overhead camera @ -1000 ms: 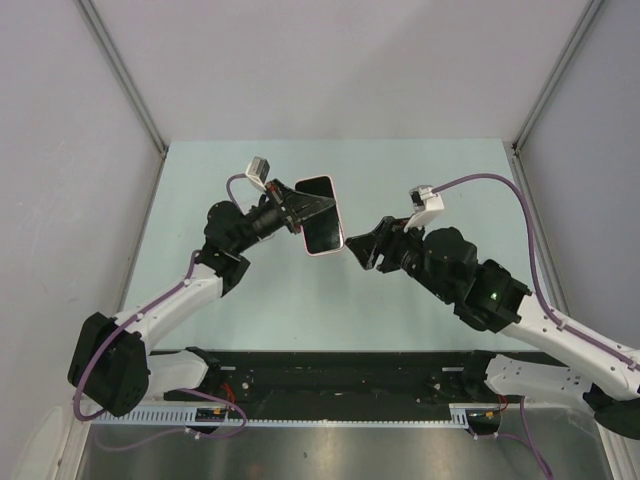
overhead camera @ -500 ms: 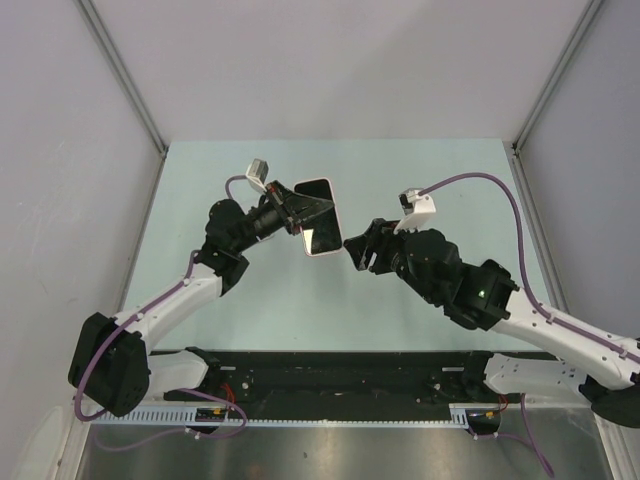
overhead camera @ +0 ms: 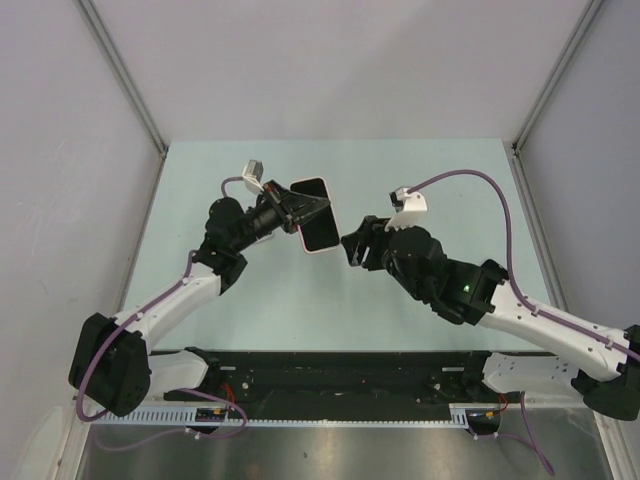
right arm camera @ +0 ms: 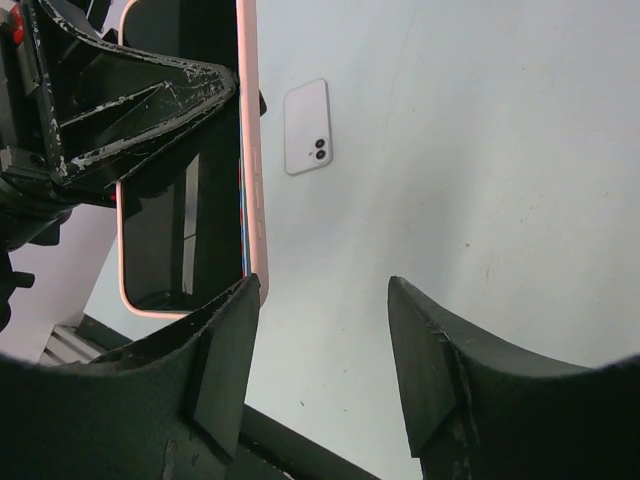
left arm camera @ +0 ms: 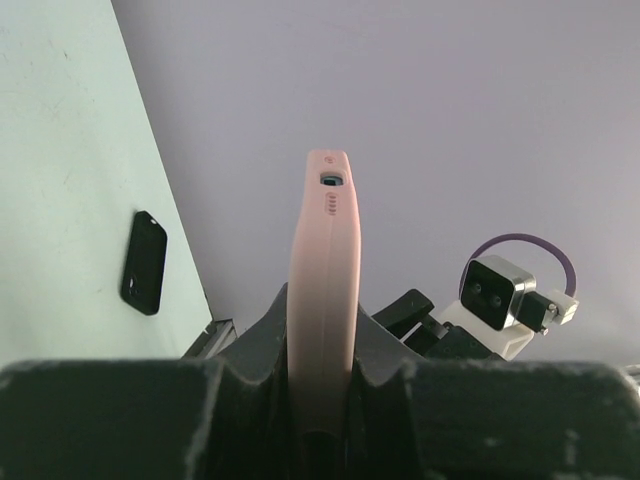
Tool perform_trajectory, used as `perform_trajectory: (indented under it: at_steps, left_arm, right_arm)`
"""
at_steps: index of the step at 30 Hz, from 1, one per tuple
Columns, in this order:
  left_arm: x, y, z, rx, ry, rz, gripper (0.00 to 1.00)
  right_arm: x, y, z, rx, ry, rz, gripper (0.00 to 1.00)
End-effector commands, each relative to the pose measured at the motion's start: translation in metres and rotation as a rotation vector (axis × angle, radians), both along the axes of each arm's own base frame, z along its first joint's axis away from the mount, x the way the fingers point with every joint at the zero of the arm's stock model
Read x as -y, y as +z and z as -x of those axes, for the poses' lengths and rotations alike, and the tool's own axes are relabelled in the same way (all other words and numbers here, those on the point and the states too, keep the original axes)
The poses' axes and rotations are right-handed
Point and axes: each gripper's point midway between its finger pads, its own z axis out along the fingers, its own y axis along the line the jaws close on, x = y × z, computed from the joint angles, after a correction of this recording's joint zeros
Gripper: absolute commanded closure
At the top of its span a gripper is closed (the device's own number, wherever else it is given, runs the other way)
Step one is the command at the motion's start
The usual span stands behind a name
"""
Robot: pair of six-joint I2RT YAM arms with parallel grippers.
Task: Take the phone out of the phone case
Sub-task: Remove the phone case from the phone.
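Pale green table [overhead camera: 440, 165] boxed in by grey walls [overhead camera: 330, 60], with aluminium posts [overhead camera: 120, 70] at the corners. Black rail [overhead camera: 340, 362] along the near edge, and a white slotted cable tray [overhead camera: 330, 422] just below it. Left wrist view: small dark rounded-rectangle item [left arm camera: 145, 262] flat on the table near the wall line. Right wrist view: small pale rounded-rectangle item [right arm camera: 307, 127] with two dark lens spots, also flat on the table.

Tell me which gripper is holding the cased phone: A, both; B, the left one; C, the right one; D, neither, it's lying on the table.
B: the left gripper is shut on the phone case, the phone inside it, held off the table, while the right gripper stands open just beside it.
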Motion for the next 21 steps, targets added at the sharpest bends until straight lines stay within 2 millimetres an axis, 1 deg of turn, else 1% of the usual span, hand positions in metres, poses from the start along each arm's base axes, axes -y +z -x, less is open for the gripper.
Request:
perform_trajectory:
  at_steps: [1, 2, 3, 7, 13, 15, 16, 17, 19, 21]
  left_arm:
    - [-0.017, 0.139, 0.063, 0.275, -0.116, 0.330, 1.00]
    - [-0.017, 0.139, 0.063, 0.273, -0.119, 0.333, 1.00]
    - [-0.018, 0.140, 0.064, 0.271, -0.123, 0.340, 1.00]
    - [-0.020, 0.143, 0.067, 0.272, -0.127, 0.356, 1.00]
    - [-0.023, 0.147, 0.072, 0.278, -0.134, 0.369, 1.00]
    - [-0.024, 0.149, 0.074, 0.282, -0.139, 0.376, 1.00]
    - [-0.024, 0.150, 0.075, 0.280, -0.140, 0.379, 1.00]
    - [-0.025, 0.151, 0.075, 0.280, -0.141, 0.384, 1.00]
    - [-0.025, 0.151, 0.076, 0.282, -0.144, 0.387, 1.00]
    - [-0.025, 0.152, 0.077, 0.286, -0.146, 0.392, 1.00]
  right_arm:
    - [-0.021, -0.073, 0.022, -0.146, 0.141, 0.184, 0.40]
    - [-0.026, -0.072, 0.021, -0.143, 0.148, 0.171, 0.40]
    - [-0.030, -0.076, 0.022, -0.151, 0.164, 0.174, 0.40]
    - [-0.041, -0.080, 0.021, -0.161, 0.187, 0.146, 0.40]
    - [-0.045, -0.086, 0.018, -0.184, 0.207, 0.105, 0.40]
    - [-0.046, -0.092, 0.020, -0.198, 0.217, 0.104, 0.40]
    - [-0.047, -0.090, 0.018, -0.196, 0.216, 0.091, 0.40]
    - [-0.049, -0.096, 0.020, -0.210, 0.229, 0.095, 0.40]
    - [-0.051, -0.098, 0.018, -0.214, 0.232, 0.092, 0.40]
    - [-0.054, -0.104, 0.019, -0.229, 0.244, 0.099, 0.40]
